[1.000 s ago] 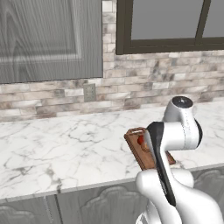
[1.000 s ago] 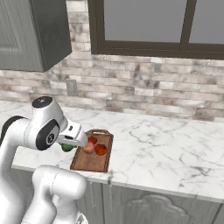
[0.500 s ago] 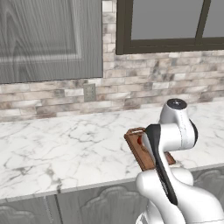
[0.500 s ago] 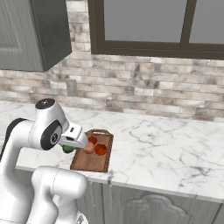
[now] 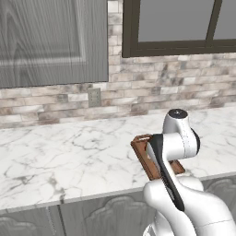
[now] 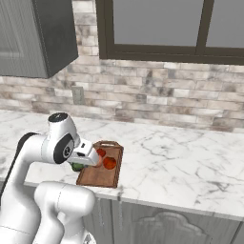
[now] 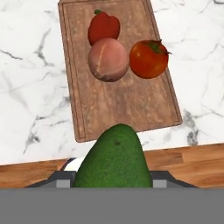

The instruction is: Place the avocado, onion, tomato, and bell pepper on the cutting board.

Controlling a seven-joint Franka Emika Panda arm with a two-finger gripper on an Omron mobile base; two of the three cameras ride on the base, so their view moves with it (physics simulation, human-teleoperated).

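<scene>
Here, left base view: cutting board (image 5: 143, 148) is partly hidden behind the arm. Right base view: avocado (image 6: 76, 166) is clamped in the gripper (image 6: 85, 161) beside the board's edge. Hand view: onion (image 7: 108, 60), tomato (image 7: 148, 59) and bell pepper (image 7: 103, 27) are on the board; release is best made over its bare near end.

Onion (image 7: 108, 60), tomato (image 7: 148, 59), bell pepper (image 7: 103, 27) on cutting board (image 7: 118, 105); avocado (image 7: 114, 159) off it.

Wooden cutting board (image 7: 118, 105), veined marble counter (image 7: 30, 87).

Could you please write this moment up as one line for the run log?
tool: shut on avocado | on cutting board: onion, tomato, bell pepper | avocado: not yet placed
</scene>
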